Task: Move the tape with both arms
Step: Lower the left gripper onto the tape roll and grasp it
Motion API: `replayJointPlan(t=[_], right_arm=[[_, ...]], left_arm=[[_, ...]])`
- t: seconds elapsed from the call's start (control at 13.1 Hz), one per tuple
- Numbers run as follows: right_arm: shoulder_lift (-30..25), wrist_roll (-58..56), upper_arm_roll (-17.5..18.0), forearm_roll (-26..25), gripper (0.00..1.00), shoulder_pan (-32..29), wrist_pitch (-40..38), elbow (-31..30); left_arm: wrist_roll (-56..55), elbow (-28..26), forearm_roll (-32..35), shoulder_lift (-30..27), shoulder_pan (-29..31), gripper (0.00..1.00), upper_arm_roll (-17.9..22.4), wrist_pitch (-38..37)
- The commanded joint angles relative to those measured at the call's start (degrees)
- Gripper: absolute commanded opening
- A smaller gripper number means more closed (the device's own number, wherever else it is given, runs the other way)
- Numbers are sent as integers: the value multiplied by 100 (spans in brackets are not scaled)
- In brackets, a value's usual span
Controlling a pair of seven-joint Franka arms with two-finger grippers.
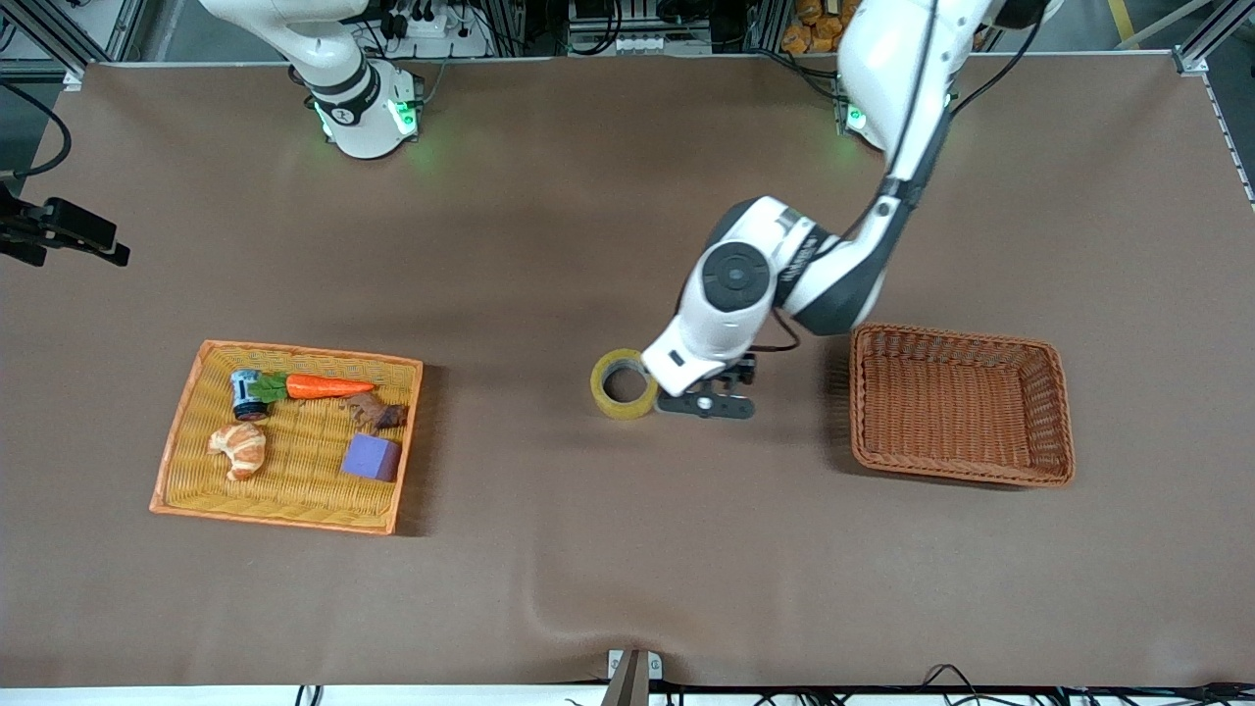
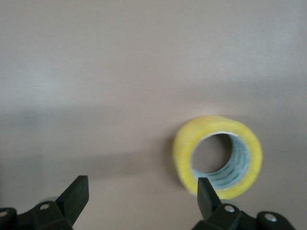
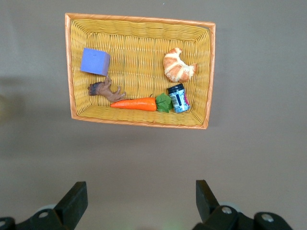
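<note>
The tape [image 1: 624, 384], a yellowish ring with a wide hole, sits on the brown table near its middle. My left gripper [image 1: 706, 403] is low over the table right beside it, toward the left arm's end. In the left wrist view the gripper [image 2: 141, 184] is open and empty. The tape [image 2: 218, 155] lies off to one side there, and one fingertip [image 2: 205, 189] overlaps its rim. My right gripper [image 3: 140, 188] is open and empty, high above the yellow basket [image 3: 139, 21]. It is at the left edge of the front view.
The yellow basket [image 1: 186, 412] at the right arm's end holds a carrot [image 1: 324, 386], a croissant [image 1: 238, 448], a purple block [image 1: 372, 457], a small can [image 1: 244, 393] and a brown object [image 1: 376, 412]. A brown wicker basket [image 1: 956, 339] stands beside the left gripper.
</note>
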Motion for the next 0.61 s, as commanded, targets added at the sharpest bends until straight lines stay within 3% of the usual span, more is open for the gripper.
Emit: replayJointPlan(t=[0.0,0.53], right_arm=[[1,95,99,-12,100,-71,-134,147],[27,77,81,33,100,-115,-125,271]], left_arm=[[-35,239,-129,448,-149,100,35,159],[-175,256,-357,888,-325,100,26,721]])
